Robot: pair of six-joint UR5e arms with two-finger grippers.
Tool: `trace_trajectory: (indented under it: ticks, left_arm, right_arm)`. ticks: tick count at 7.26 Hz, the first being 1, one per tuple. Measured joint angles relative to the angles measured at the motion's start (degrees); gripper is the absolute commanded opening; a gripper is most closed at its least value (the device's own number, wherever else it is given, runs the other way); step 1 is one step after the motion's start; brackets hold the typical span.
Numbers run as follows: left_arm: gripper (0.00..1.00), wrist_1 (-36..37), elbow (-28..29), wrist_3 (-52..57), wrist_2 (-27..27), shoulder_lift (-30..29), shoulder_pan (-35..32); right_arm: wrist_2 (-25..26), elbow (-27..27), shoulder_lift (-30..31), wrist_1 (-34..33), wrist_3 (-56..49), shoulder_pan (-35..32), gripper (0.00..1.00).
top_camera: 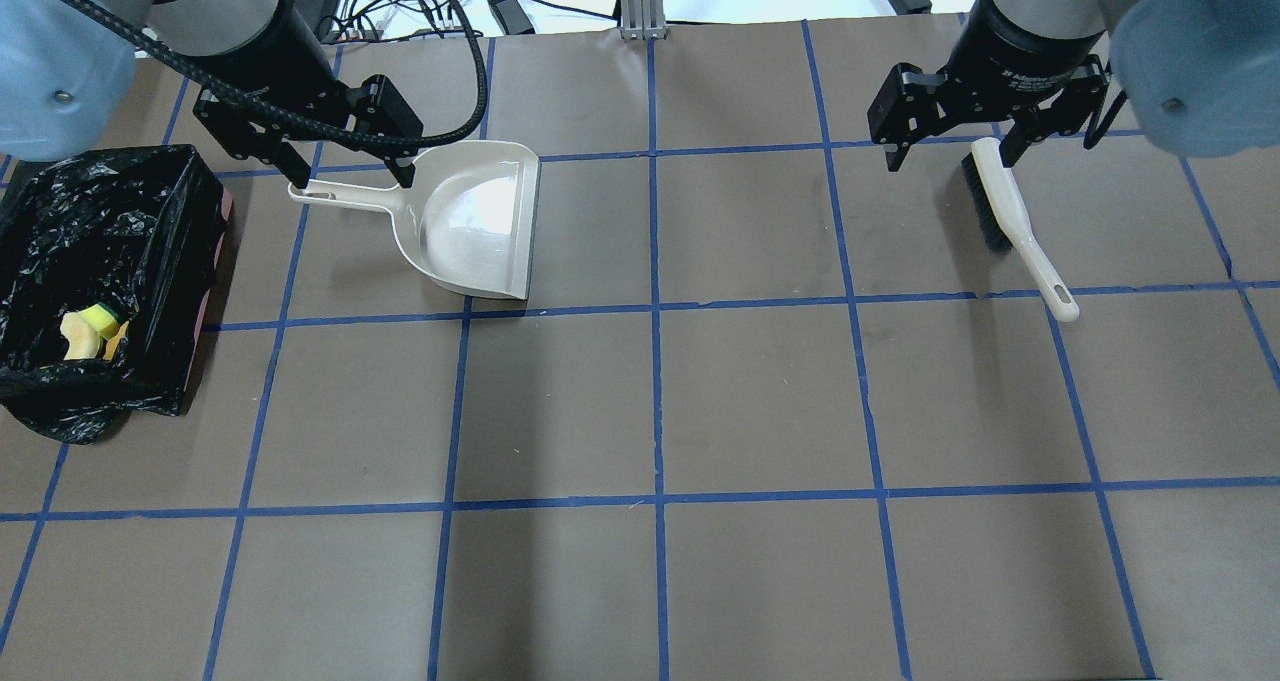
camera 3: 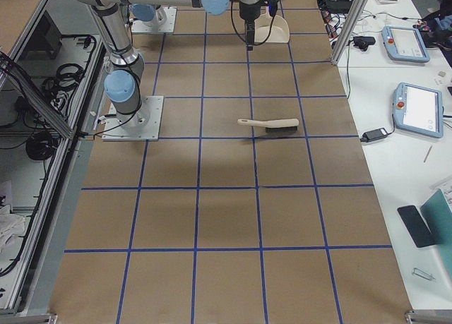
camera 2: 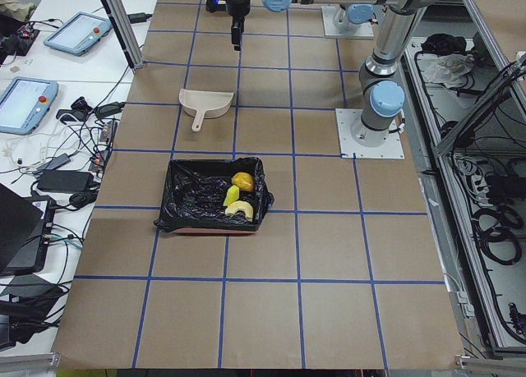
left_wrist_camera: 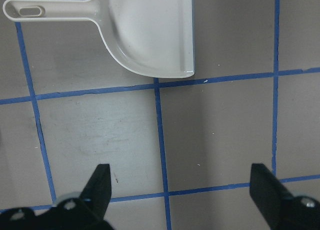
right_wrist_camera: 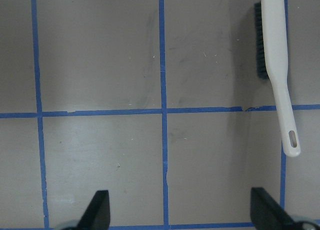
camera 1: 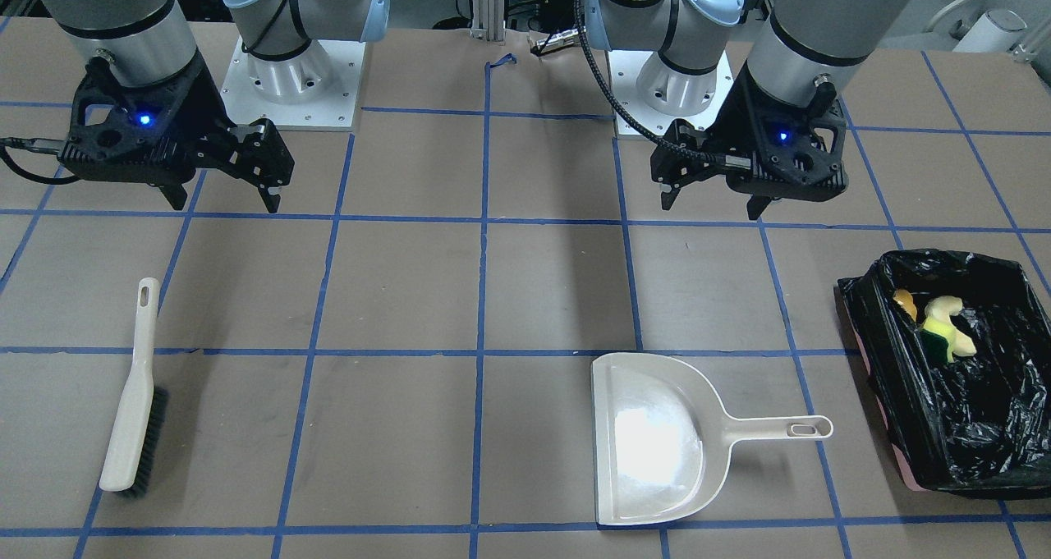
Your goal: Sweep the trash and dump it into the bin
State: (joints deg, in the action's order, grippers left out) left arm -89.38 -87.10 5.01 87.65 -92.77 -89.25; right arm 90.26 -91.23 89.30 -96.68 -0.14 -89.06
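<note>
The trash [camera 1: 944, 325], a brown lump, a yellow-green piece and a pale wavy piece, lies inside the black-lined bin [camera 1: 969, 428] at the table's left end. It shows there in the overhead view [top_camera: 90, 326] too. The cream dustpan [top_camera: 480, 221] lies flat and empty on the table. The brush [top_camera: 1010, 216] lies on its side. My left gripper [top_camera: 352, 179] hangs open and empty above the table, near the dustpan's handle. My right gripper [top_camera: 947, 159] hangs open and empty beside the brush handle. The left wrist view shows the dustpan [left_wrist_camera: 150, 29] beyond the open fingers.
The table is brown paper with a grid of blue tape lines. Both arm bases [camera 1: 291, 83] stand at the robot's edge. The bin's pinkish base edge [top_camera: 212, 291] faces the dustpan. Tablets and cables lie on side desks beyond the table ends.
</note>
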Motion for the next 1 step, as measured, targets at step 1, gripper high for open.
trace_trajectory:
  ticks: [1]
  left_arm:
    - [1.0,-0.7,0.0,-0.1,0.7,0.4,0.1]
  right_arm:
    - [0.0,0.0,0.0,0.0,0.0,0.0,1.0]
